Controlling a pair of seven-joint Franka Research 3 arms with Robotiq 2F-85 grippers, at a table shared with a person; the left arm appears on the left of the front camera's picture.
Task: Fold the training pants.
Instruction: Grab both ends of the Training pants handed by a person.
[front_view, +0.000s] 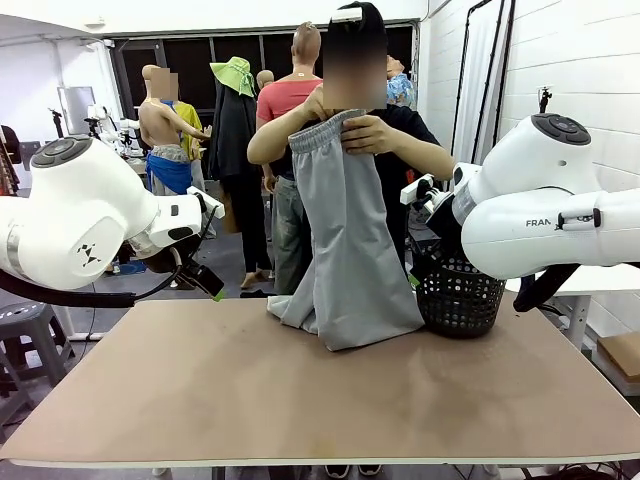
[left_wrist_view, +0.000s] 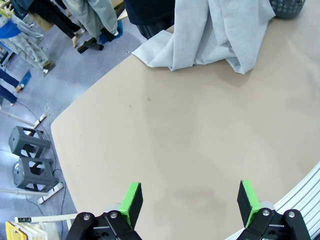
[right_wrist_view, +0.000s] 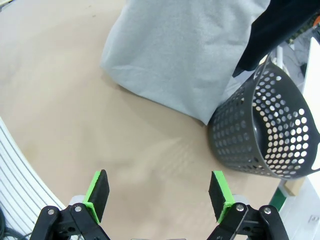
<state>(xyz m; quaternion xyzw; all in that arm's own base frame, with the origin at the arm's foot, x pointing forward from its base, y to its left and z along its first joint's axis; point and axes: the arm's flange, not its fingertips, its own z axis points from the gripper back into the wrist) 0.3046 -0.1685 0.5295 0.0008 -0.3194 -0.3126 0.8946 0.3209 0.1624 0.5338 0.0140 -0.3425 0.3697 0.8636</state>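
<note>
left gripper (left_wrist_view: 189, 199): jaws spread, empty, bottom edge.
right gripper (right_wrist_view: 159, 194): same, empty.
training pants (front_view: 350, 240): centre, hung by waistband from person's hand (front_view: 372, 134), cuffs on table (front_view: 300, 390), likely to lay flat.

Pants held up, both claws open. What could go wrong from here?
Light grey jersey pants hang from the person's hand, legs bunched at the far edge of the tan table: may land creased.
Black mesh basket stands right beside them: the right claw could knock it reaching in.
</note>
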